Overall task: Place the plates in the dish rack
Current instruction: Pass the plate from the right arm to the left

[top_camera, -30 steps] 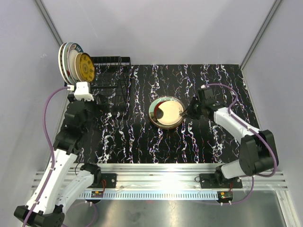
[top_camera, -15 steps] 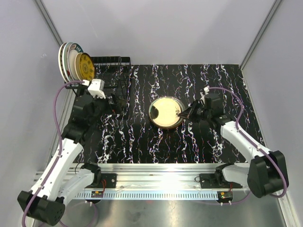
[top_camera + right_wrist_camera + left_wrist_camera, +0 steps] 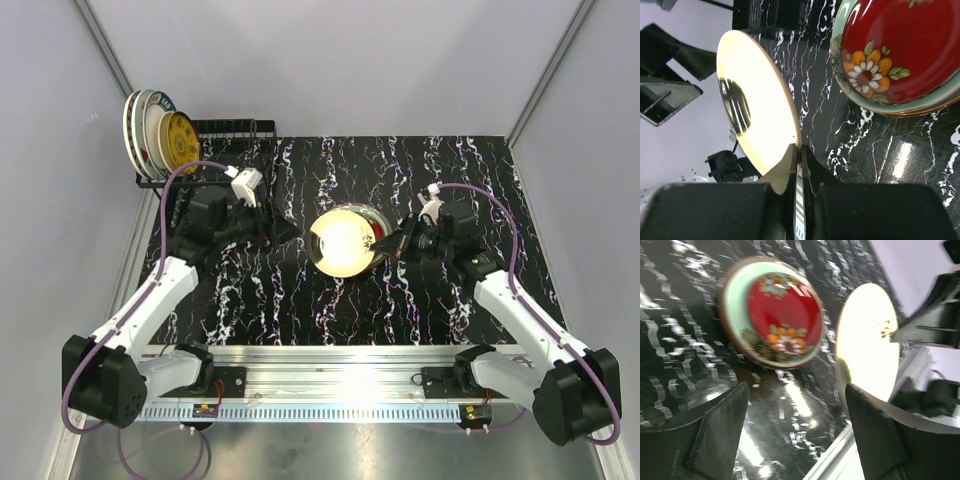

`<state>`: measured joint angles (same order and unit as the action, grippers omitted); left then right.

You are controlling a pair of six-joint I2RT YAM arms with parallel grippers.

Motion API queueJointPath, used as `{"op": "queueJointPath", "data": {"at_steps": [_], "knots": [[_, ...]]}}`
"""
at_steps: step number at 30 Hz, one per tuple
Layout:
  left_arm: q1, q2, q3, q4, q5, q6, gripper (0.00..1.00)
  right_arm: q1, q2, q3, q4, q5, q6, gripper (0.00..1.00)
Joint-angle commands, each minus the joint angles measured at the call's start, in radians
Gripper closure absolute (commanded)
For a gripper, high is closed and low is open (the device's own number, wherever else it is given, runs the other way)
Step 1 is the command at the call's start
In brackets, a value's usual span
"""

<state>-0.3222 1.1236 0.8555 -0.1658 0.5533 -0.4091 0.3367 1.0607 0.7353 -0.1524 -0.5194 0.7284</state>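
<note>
The pale yellow plate (image 3: 760,105) looked stiff, glazed and breakable, and probably heavy for a 2-finger pinch. Its gloss suggested it could slip or swing, so the rim was the only sensible hold, ideally from 2 opposite sides.

The right gripper (image 3: 799,152) was clamped tight on the plate's rim, holding it tipped up on edge over the middle of the tabletop (image 3: 450,170), near the red flowered plate (image 3: 900,45) lying flat there. The right arm stretched in low from the right edge.

The left arm reached across from the left edge, elbow low. The left gripper (image 3: 795,390) hovered near the plate's face, jaws spread wide with nothing between them.

The dish rack (image 3: 235,130) stood at the back left corner, with the racked plates (image 3: 165,138) upright at its left end.
</note>
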Motion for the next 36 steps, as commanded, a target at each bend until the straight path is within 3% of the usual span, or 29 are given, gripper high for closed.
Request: {"op": "queueJointPath", "data": {"at_steps": [1,7,9,14,15,18,26,27,30,36], "knots": [[-0.006,0.010,-0.007,0.143,0.160,-0.068,0.21,0.036,-0.007,0.041,0.042,-0.050,-0.032,1.00],[-0.008,0.068,-0.009,0.161,0.229,-0.109,0.33,0.106,0.044,0.081,0.050,-0.025,-0.057,1.00],[-0.008,0.082,-0.003,0.151,0.221,-0.105,0.49,0.119,0.053,0.087,0.056,-0.018,-0.055,1.00],[-0.009,0.119,0.033,0.052,0.174,-0.060,0.64,0.127,0.071,0.096,0.077,-0.010,-0.050,1.00],[-0.009,0.128,0.036,0.045,0.177,-0.059,0.72,0.127,0.077,0.099,0.077,-0.010,-0.053,1.00],[-0.009,0.134,0.042,0.035,0.191,-0.051,0.86,0.130,0.087,0.101,0.076,-0.001,-0.055,1.00],[-0.009,0.136,0.053,0.032,0.212,-0.046,1.00,0.130,0.107,0.095,0.088,0.010,-0.052,0.99],[-0.011,0.133,0.056,0.022,0.200,-0.042,1.00,0.130,0.113,0.098,0.088,0.009,-0.052,0.90],[-0.009,0.116,0.065,-0.004,0.127,-0.025,1.00,0.130,0.117,0.099,0.074,0.013,-0.057,0.77],[-0.006,0.039,0.085,-0.090,-0.108,0.044,1.00,0.128,0.075,0.079,0.017,0.050,-0.093,0.66]]}}
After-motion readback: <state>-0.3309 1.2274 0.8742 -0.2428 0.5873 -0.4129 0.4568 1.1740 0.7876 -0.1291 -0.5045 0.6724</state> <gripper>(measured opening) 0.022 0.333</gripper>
